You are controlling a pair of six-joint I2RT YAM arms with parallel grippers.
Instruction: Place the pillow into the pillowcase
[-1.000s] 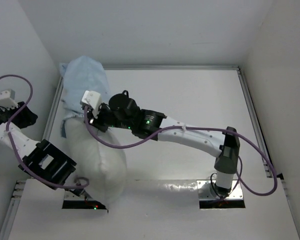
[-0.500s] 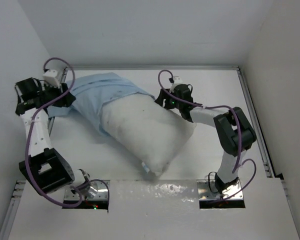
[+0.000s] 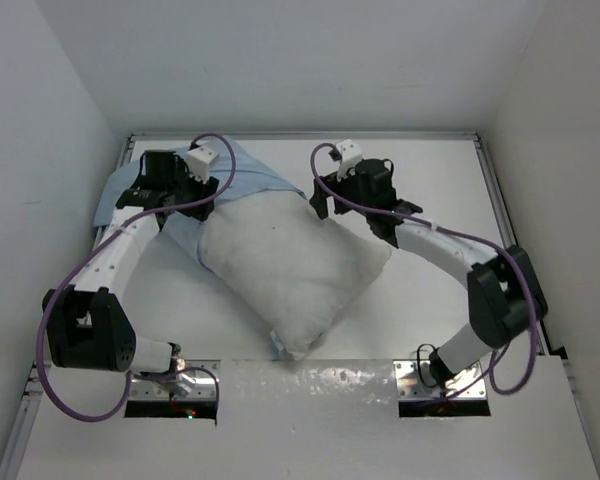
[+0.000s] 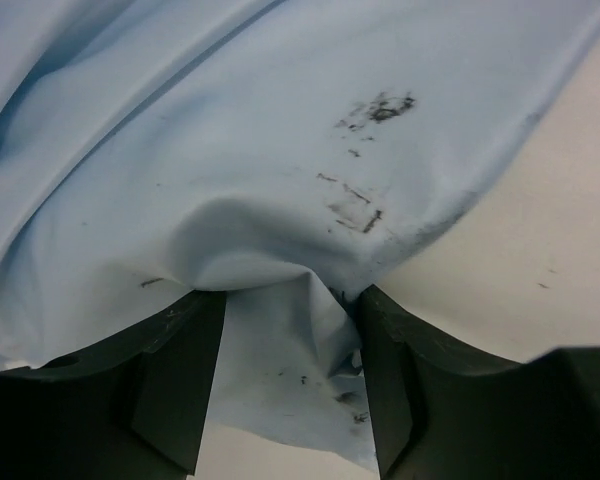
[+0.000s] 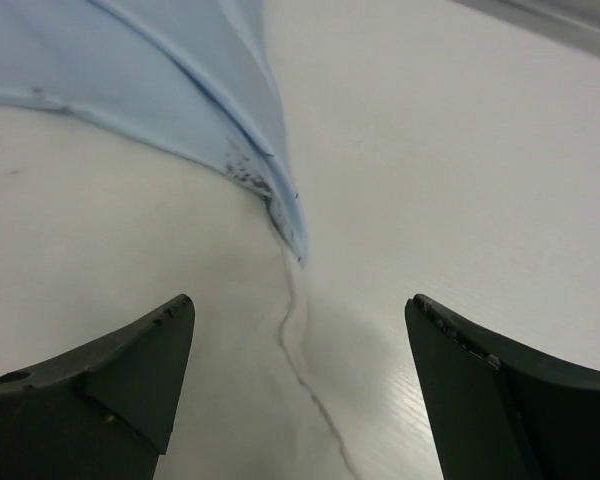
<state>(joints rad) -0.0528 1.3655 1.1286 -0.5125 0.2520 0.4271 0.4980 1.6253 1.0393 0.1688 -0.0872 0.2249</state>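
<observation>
Your left gripper (image 4: 285, 300) straddles a fold of the pillowcase (image 3: 260, 182) (clamped or not, I cannot tell), likely anchoring its mouth over the pillow (image 3: 290, 265), which lies diagonally, far end sheathed, while your right gripper (image 5: 300, 310) hovers beside it, jaws wide apart and empty.

Matt, wrinkled cloth pillowcase (image 4: 230, 150)

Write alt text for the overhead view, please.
A white pillow lies diagonally on a table, its far end under a light blue pillowcase. The left gripper is at the cloth; the right gripper hangs open beside the pillow.
</observation>
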